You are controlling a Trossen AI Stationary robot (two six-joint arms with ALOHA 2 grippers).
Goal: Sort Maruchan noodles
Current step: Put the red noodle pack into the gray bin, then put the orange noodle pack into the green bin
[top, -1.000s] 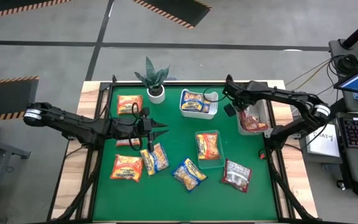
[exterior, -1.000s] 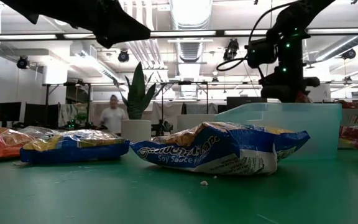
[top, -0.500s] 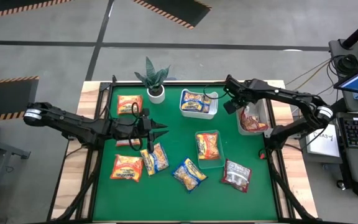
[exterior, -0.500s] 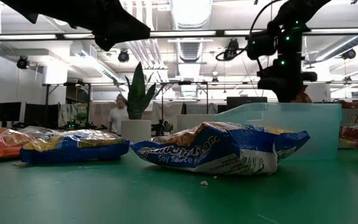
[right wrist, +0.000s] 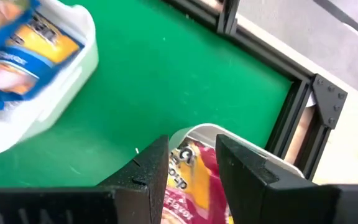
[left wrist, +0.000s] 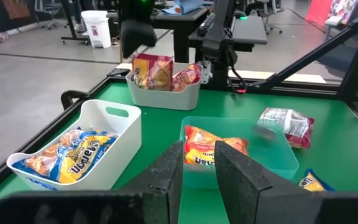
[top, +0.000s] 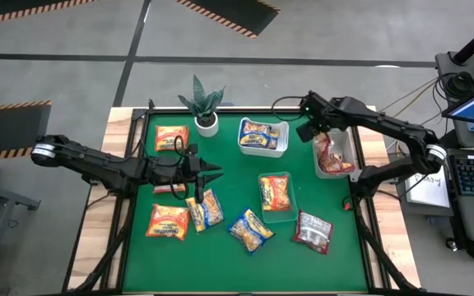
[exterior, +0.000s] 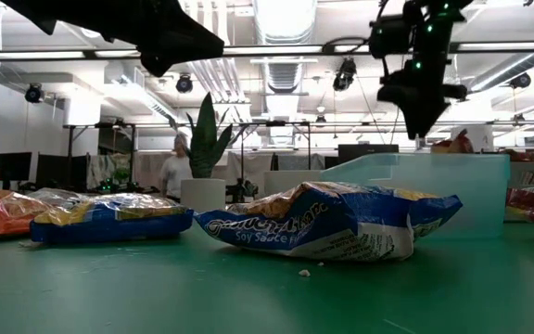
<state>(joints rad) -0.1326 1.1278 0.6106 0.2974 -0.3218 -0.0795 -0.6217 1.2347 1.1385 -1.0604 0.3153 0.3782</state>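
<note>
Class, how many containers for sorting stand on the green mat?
3: a white tub at the back middle, a clear tray near the centre, and a grey bin at the right edge. None seems hidden.

In the low view, the blue-and-yellow noodle packet (exterior: 327, 221) lying mid-bench carries a large cursive brand word, crumpled and only partly legible, with "Soy Sauce" readable in white beneath it. In the right wrist view, the red-and-yellow packet (right wrist: 194, 180) in the grey bin (right wrist: 277, 163) shows a fragment reading "Flavor". Printing on the other packets is too small or blurred to read.
</note>
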